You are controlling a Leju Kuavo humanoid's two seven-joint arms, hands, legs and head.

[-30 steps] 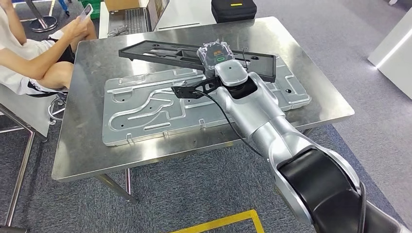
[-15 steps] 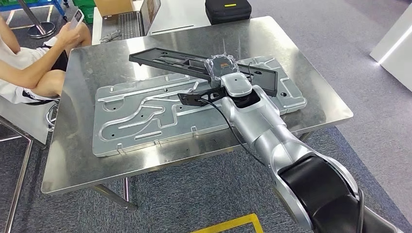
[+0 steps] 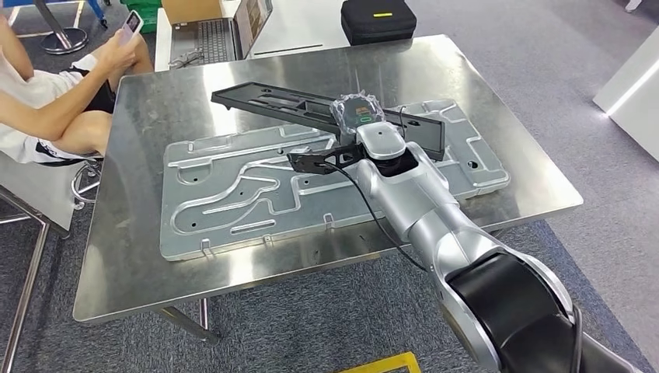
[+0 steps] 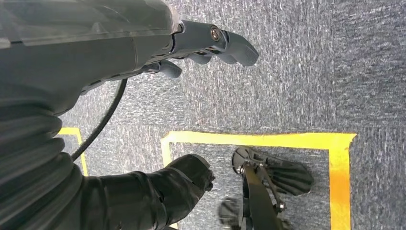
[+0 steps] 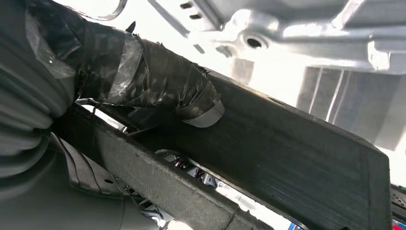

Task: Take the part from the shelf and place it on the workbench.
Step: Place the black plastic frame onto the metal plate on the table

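A long black part (image 3: pixel 264 99) stretches across the far side of a large grey metal plate (image 3: pixel 233 194) that lies on the steel workbench (image 3: pixel 140 256). My right hand (image 3: pixel 355 111), wrapped in clear plastic, grips the part near its middle. In the right wrist view the taped thumb (image 5: pixel 158 81) presses on the black part (image 5: pixel 297 158), with the plate (image 5: pixel 297 33) behind it. I cannot tell whether the part touches the plate. My left hand (image 4: pixel 143 43) hangs over the carpet with its fingers apart and nothing in them.
A person (image 3: pixel 54 101) sits at the bench's far left corner, holding a phone. Behind the bench, a laptop (image 3: pixel 206 39) and a black case (image 3: pixel 375 19) sit on a white table. Yellow tape (image 3: pixel 381 364) marks the carpet near me.
The whole picture has shifted, so the camera has moved. My right hand still grips the black part over the plate, in much the same place.
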